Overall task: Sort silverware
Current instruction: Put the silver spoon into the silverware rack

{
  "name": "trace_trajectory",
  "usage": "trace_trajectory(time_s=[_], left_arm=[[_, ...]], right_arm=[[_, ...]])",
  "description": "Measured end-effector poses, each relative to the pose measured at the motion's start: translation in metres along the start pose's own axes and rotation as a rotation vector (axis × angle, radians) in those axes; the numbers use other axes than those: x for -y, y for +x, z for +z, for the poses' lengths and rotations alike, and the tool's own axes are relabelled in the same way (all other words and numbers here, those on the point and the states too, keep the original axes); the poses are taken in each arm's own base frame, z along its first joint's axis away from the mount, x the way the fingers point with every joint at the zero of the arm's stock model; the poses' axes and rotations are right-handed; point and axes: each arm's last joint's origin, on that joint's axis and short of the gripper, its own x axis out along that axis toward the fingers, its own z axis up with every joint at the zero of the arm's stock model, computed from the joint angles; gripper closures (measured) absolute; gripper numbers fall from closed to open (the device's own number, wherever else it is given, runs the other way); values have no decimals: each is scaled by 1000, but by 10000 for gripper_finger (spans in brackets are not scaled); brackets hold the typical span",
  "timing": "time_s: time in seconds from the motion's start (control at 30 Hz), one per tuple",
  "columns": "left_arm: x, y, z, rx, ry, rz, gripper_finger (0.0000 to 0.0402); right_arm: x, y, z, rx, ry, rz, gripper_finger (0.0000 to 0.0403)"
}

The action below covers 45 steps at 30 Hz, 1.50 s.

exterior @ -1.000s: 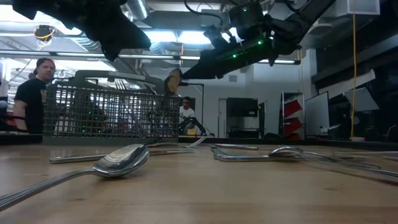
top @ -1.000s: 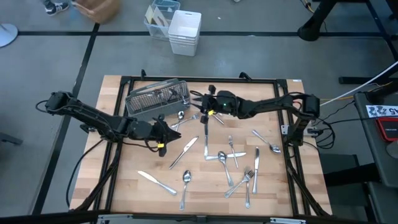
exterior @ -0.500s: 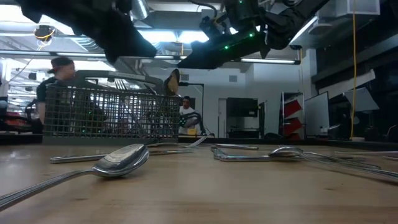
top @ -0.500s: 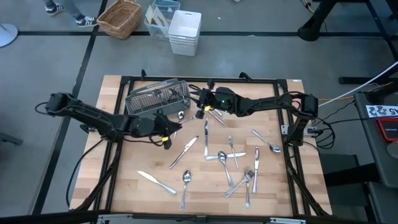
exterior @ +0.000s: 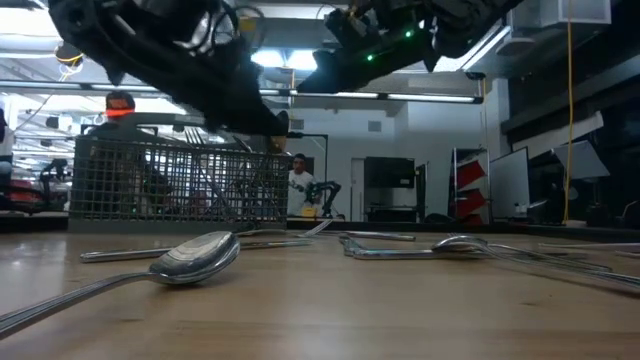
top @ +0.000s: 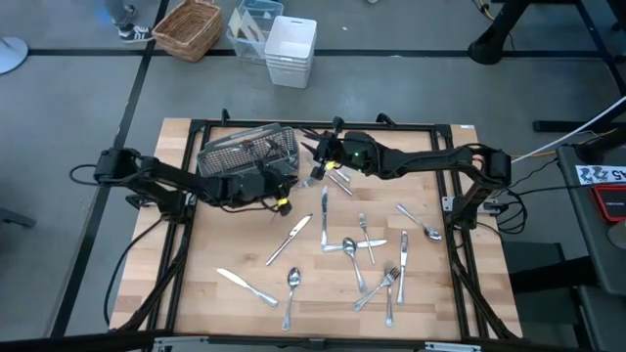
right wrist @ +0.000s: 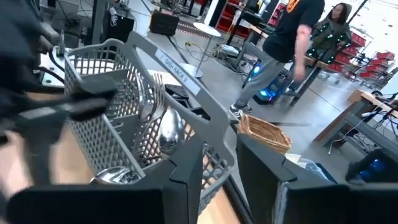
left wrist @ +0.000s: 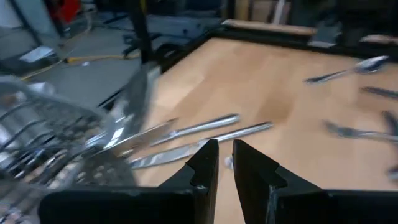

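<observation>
Both grippers, left (top: 279, 186) and right (top: 323, 161), hover by the caddy (top: 245, 149), jaws slightly parted and seemingly empty; a few pieces sit inside, but most silverware (top: 362, 256) lies unsorted on the table (top: 430, 293).

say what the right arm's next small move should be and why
Probably ease the right tool a little farther over the wire basket: it hangs just off the basket's end, where spoons already stand. The left tool is beside the basket too. Whether either carries a piece, I cannot tell.
</observation>
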Motion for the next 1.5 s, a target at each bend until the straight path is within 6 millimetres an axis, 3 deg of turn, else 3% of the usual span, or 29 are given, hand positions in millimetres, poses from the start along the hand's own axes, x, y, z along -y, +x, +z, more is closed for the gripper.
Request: trace_trajectory(time_s=[0.23,0.77,1.0,1.27,1.5], left_arm=[[-17,13,5,63,-35,69,359],[-32,17,15,145,-88,148,359],[-18,-5,29,194,-51,66,359],[1,-45,19,-16,-166,-91,359],[0,-47,-14,-335,-258,-75,359]], right_arm=[[5,-9,7,-18,-4,7,302],[-1,-11,-11,-194,-27,66,302],[-3,-14,-18,-277,-47,95,302],[-4,-20,-25,-372,-69,138,302],[-4,-21,-27,-395,-75,149,302]])
